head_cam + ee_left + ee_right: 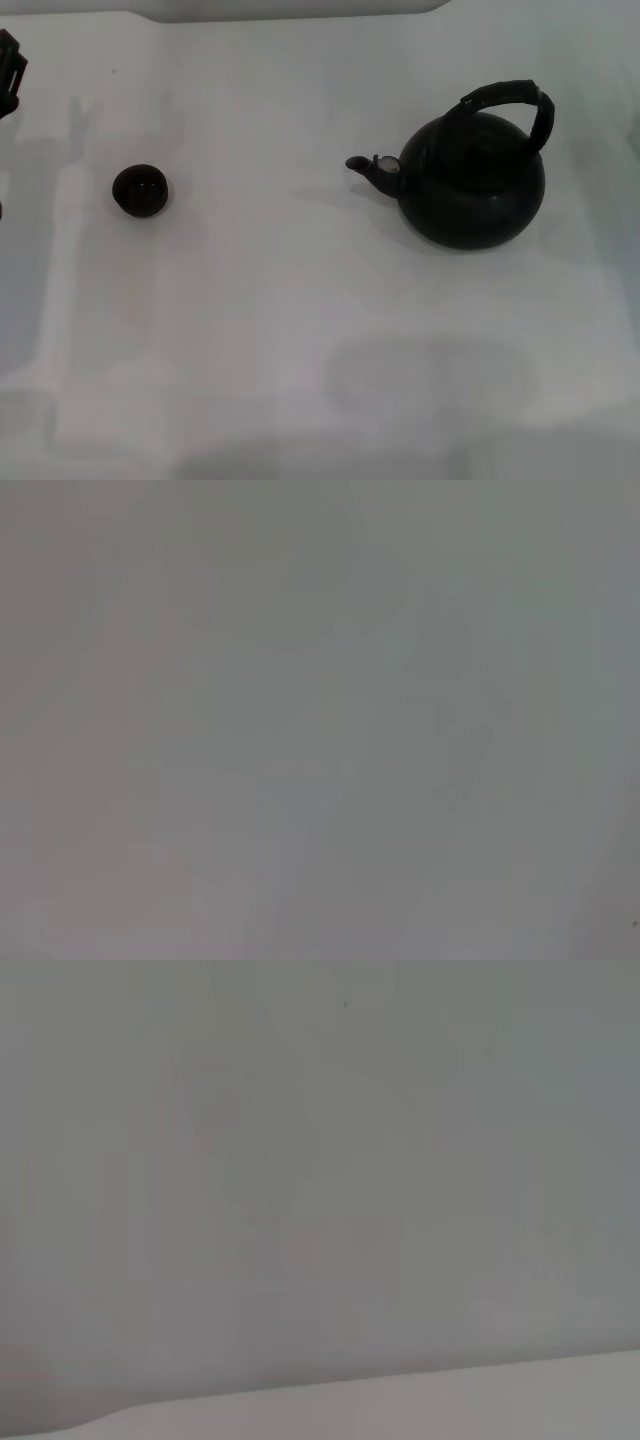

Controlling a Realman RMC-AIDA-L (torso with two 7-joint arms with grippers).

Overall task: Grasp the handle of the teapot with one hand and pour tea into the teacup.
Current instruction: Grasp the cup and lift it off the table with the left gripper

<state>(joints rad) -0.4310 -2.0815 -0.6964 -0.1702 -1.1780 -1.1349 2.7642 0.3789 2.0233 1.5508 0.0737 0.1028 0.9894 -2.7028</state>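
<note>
White and bare, the desk [300,330] carries the teapot [470,180] at the right of the head view — upright, spout pointing left, its handle [510,100] arched over the top — and the teacup [139,190] well apart at the left. Only a dark part of the left gripper [10,70] shows at the upper-left edge (whether its jaws are open I cannot tell); both wrist views show blank pale surface.
</note>
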